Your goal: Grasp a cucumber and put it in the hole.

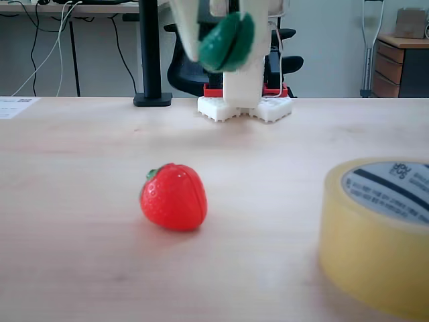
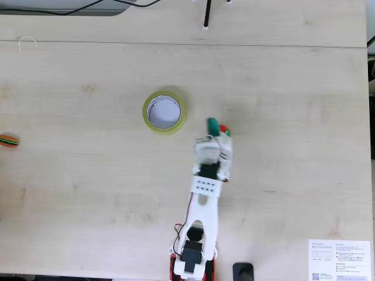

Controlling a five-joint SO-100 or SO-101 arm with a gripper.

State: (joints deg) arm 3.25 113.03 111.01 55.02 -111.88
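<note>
Jaws clamp the cucumber between them, lifted above the bench mid-area. Strawberry lies below on the bench; tape roll hole sits apart, toward the far edge.

A pale wooden table carries everything. On it rest a yellowish tape roll, a red strawberry, a printed sheet and the arm's base.
</note>
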